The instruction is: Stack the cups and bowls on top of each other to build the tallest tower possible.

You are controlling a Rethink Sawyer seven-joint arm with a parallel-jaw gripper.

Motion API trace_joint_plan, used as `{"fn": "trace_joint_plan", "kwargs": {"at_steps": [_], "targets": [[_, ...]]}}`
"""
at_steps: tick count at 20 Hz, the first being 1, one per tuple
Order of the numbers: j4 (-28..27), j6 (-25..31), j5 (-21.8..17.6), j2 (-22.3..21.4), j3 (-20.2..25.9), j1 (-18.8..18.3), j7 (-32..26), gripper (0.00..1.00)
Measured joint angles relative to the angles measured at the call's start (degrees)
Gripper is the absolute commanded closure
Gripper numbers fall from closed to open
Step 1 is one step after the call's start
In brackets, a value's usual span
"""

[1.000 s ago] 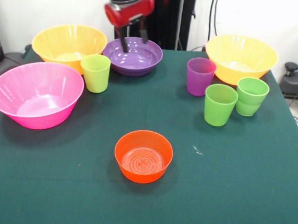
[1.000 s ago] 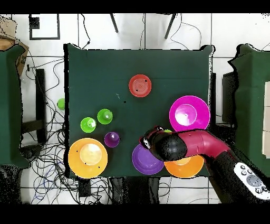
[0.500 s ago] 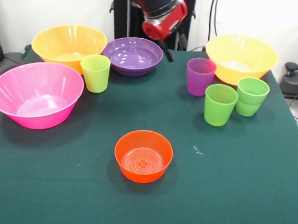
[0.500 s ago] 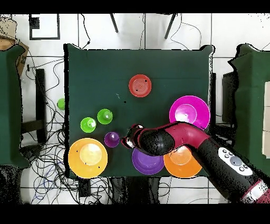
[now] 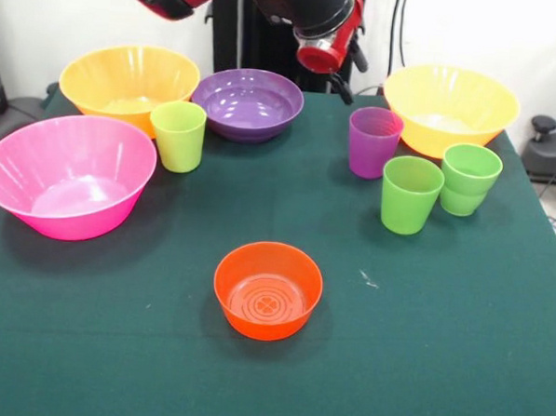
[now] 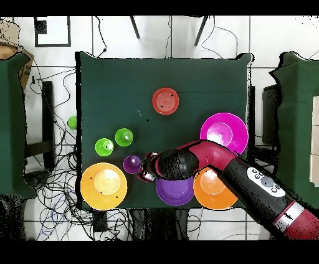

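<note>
- No tower yet: everything sits separately on the tabletop [image 5: 159,351].
- Your gripper [image 5: 345,79] hovers just beside the purple cup [image 5: 374,141]; its fingers are open.
- Probably grab that cup next.

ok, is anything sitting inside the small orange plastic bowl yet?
No, the small orange plastic bowl sits alone on the green tabletop and its ribbed bottom shows bare in the front view.

Gripper [image 5: 346,74] hangs above the table [image 5: 420,346] (far side) — beside purple cup [image 5: 374,141].
</note>
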Motion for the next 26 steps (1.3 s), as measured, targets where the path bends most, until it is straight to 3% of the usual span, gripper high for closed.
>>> {"fn": "trace_joint_plan", "kwargs": {"at_steps": [8, 18, 26], "targets": [[-2.72, 2.34, -0.79, -2.09, -0.75, 0.14, 0.00, 0.00], [-5.22, -3.55, -7.26, -11.97, -3.22, 1.62, 0.02, 0.00], [-9.19, -5.12, -8.21, -11.48, -2.87, 0.08, 0.01, 0.00]]}}
